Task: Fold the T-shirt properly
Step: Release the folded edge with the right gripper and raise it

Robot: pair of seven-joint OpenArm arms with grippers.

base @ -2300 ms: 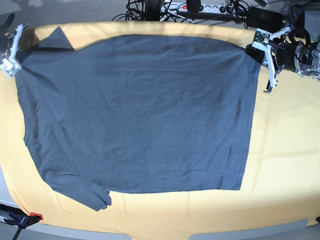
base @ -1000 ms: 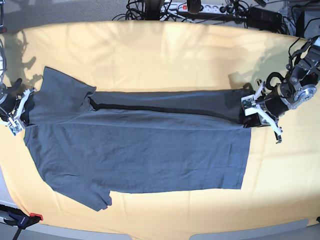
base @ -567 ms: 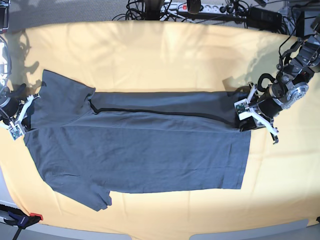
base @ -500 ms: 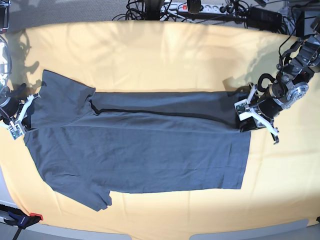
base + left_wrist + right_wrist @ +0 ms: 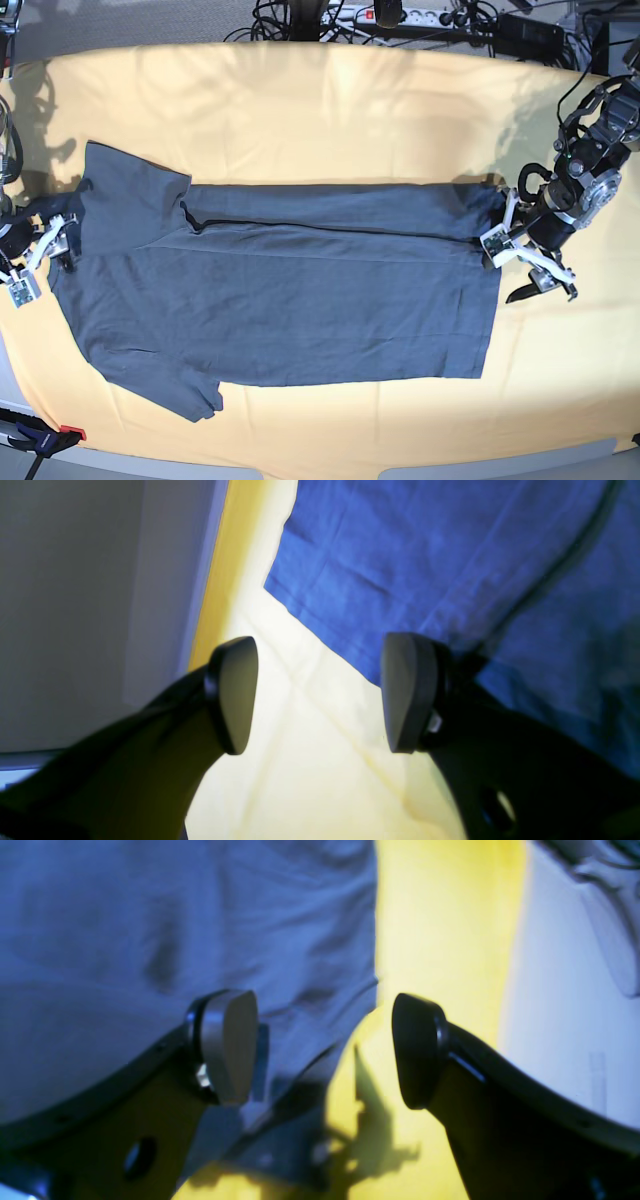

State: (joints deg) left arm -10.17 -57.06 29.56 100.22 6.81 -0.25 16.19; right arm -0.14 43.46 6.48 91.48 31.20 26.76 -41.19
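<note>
On the pale yellow cloth the T-shirt lies lengthwise across the table, its far long edge turned over toward the near side so that a folded band runs from the collar end at scene left to the hem at scene right. The left gripper stands at the hem end on scene right, jaws apart and empty, with only yellow cloth between its pads in the wrist view and the hem corner just beside one fingertip. The right gripper stands at the collar and sleeve end on scene left, jaws likewise apart and holding nothing; one fingertip overlaps the fabric edge in its wrist view. Risk: a jaw that withdraws low across the cloth may catch the loose hem or sleeve edge and drag the fold open; the right gripper is the more exposed, since its fingertip is over fabric. Risk: the folded band is loose and may slide if either end is tugged sideways. Clearance: broad bare cloth lies on the far side of the shirt, a narrower strip on the near side, and little room remains at the left edge of the table. A clamp sits at the near left corner.
</note>
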